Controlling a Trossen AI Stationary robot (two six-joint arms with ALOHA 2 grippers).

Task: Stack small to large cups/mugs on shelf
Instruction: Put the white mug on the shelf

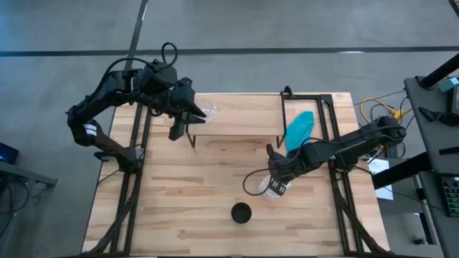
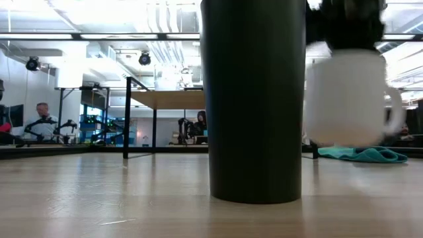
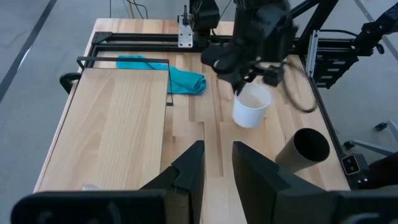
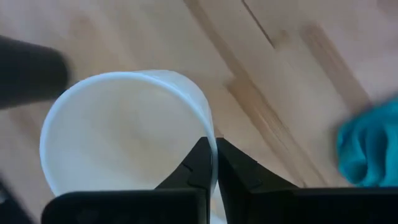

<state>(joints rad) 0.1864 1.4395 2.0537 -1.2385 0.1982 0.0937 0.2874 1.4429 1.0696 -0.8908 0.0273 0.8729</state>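
Right gripper (image 4: 213, 163) (tilted) pinches mug (image 4: 124, 130) rim.

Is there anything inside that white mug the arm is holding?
The white mug, pinched at its rim by the right gripper and lifted off the table, looks empty: the right wrist view shows bare white walls. The gripper's fingers cover a small part of the inside.

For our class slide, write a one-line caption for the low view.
Right gripper holds the white mug off the table beside the standing black cup.
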